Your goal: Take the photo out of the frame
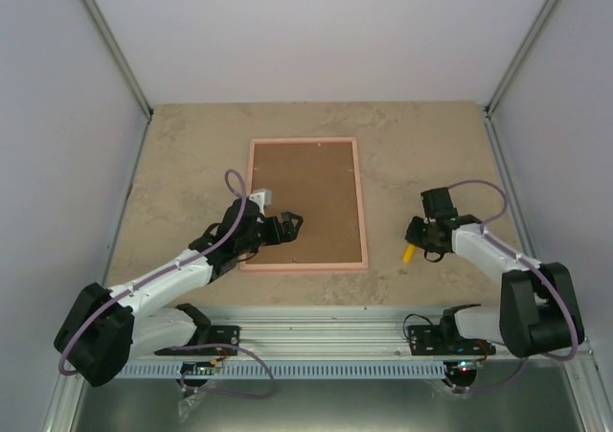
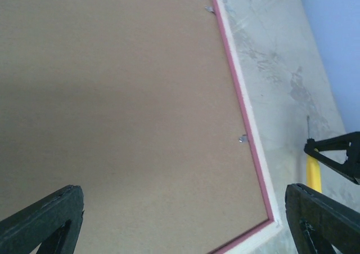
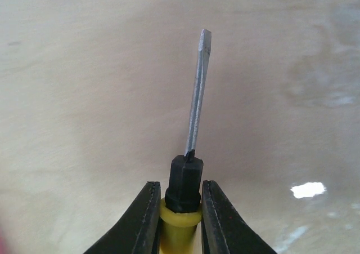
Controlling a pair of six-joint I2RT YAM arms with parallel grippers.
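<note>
Looking down on it all, I had the stone-patterned table (image 1: 192, 145) before me. About its middle lay the frame (image 1: 305, 265), face down, with its thin pink rim around the brown backing board (image 1: 316, 188). The photo was nowhere in sight; I judged that it lay under that board, inside the frame.

My left claw (image 1: 293, 225) hung above the near left part of the board, its jaws spread as wide as they go and nothing between them. My right claw (image 3: 180, 195) was off to the right of the frame, apart from it and over bare table. Its jaws were drawn in tight on the screwdriver (image 3: 197, 96), pinching the black collar above the yellow handle. The flat blade stuck out ahead of the fingers and touched nothing that I could see.

Smallest of all were the metal tabs (image 2: 243, 138) along the inside of the frame's right rim. Two of them showed in the left wrist view, lying at the edge of the board.

As I judged it, the step in hand was opening the back: the tool was gripped and the board was in place, with the tabs seemingly not yet bent away. The next move called for carrying the blade left to the nearest tab and setting the tip against it at a shallow angle. I would then have to prise the tab clear without gouging the board or shoving the frame. The left claw could press on the board to keep the frame from sliding.
</note>
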